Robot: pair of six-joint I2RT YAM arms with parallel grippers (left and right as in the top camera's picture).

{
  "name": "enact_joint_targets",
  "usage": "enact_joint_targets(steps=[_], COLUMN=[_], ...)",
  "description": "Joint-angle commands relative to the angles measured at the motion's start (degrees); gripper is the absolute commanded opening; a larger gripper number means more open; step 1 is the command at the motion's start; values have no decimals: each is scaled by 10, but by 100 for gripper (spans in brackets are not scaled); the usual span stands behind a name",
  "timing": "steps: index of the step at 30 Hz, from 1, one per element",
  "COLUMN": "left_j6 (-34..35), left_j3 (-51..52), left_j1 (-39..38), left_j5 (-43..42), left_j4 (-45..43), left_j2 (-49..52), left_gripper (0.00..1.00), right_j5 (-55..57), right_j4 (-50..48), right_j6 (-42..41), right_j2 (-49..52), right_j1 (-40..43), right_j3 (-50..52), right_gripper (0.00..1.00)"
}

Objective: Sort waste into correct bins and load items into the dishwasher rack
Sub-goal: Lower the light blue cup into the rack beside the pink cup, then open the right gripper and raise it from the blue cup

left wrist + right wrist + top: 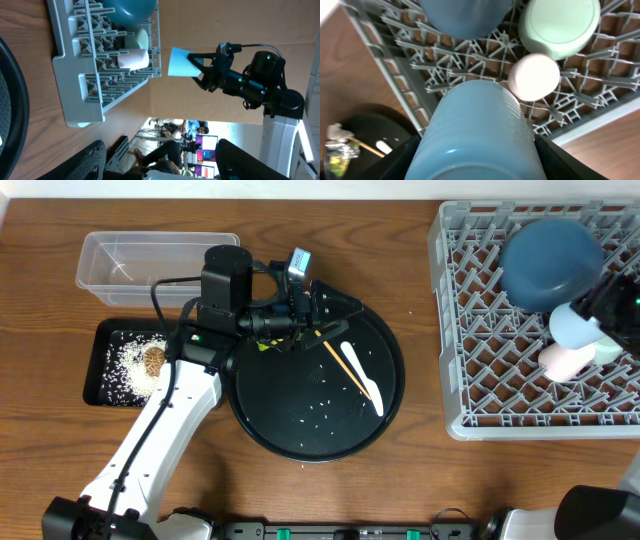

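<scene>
Tabletop rack (520, 425) holds blue bowl (548, 258), mint bowl (559, 27), white cup (534, 76); right end effector (197, 67) grips blue cup (480, 135), left end effector (340, 318) open

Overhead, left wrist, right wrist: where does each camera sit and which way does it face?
Overhead: above the table, looking straight down on the round black tray, dishwasher rack and left arm.
Left wrist: low over the table, looking sideways at the rack; the open left tool frames the bottom edge, the right tool holds the light blue cup.
Right wrist: looking down into the rack past that cup, its own fingers flanking it.
Shared: all three show rack, light blue cup and white cup.
</scene>
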State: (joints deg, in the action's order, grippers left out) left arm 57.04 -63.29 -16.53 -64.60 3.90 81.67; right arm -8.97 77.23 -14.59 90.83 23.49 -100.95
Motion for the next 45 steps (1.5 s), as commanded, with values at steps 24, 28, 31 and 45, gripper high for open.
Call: enact_joint_targets(steps=[24, 28, 31, 45], left_j6=[-35, -35, -35, -64], left_j3=[-3, -3, -3, -3], left_j1=[2, 2, 2, 2], left_j5=[8, 8, 8, 10], left_j4=[34, 34, 38, 64], left_j2=[3, 3, 3, 3], left_gripper=[72, 72, 71, 71], right_j5=[100, 100, 100, 96], right_j4=[-85, -89, -103, -129], right_j6=[-28, -28, -34, -37], right_j2=[-1, 0, 0, 3], right_j1=[-59, -59, -59, -59], right_j3=[141, 152, 173, 199], right_gripper=[65, 65, 66, 67])
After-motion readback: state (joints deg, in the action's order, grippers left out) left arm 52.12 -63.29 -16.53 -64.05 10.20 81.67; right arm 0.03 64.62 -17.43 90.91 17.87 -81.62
